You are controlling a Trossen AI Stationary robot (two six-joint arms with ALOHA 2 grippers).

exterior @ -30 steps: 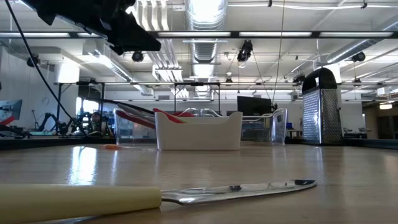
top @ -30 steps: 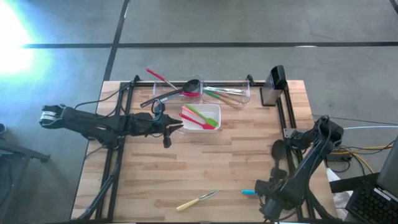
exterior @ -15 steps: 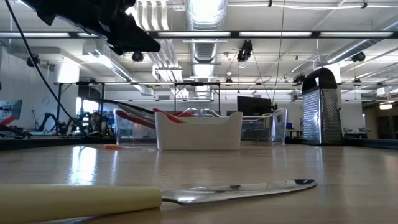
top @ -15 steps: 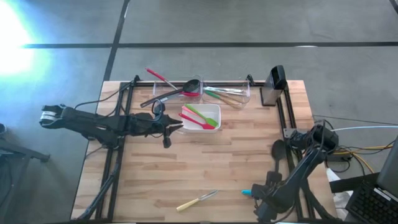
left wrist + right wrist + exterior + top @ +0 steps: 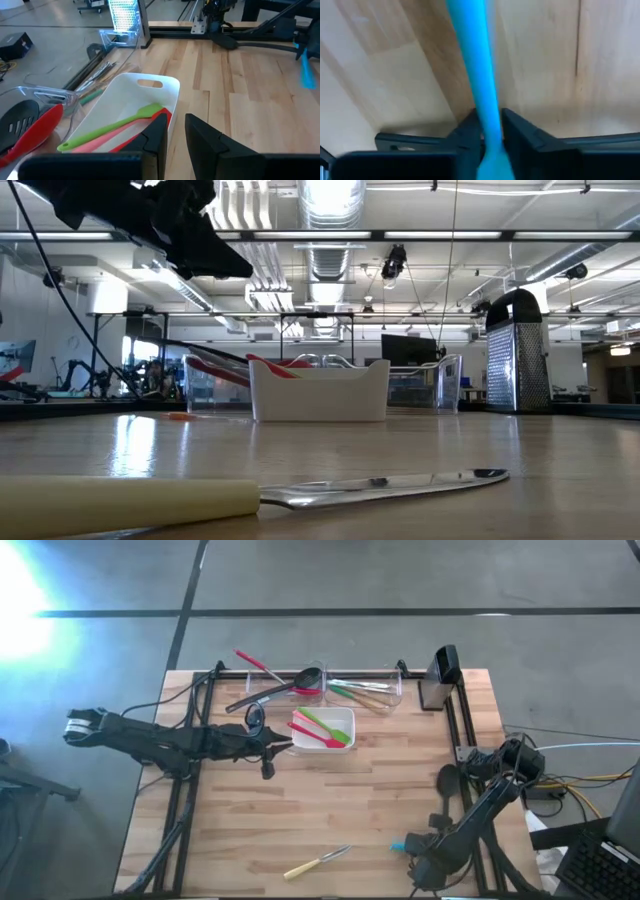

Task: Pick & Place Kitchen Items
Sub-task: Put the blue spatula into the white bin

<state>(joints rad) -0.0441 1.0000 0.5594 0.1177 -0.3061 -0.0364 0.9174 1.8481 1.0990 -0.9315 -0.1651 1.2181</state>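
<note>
Our right gripper [image 5: 487, 137] sits near the surface's [image 5: 330, 810] front right corner, fingers clamped on the handle of a blue utensil [image 5: 475, 65] lying there. We judge it light, stiff and slick, best pinched mid-handle. The cream-handled knife [image 5: 316, 862] lies near the front edge. Our left gripper [image 5: 172, 137], fingers nearly together and empty, hovers beside the white dish [image 5: 150, 92] holding green and red utensils near the rear.

Bare table [image 5: 340, 805] between white dish [image 5: 341, 715] and knife [image 5: 316, 862]
</note>
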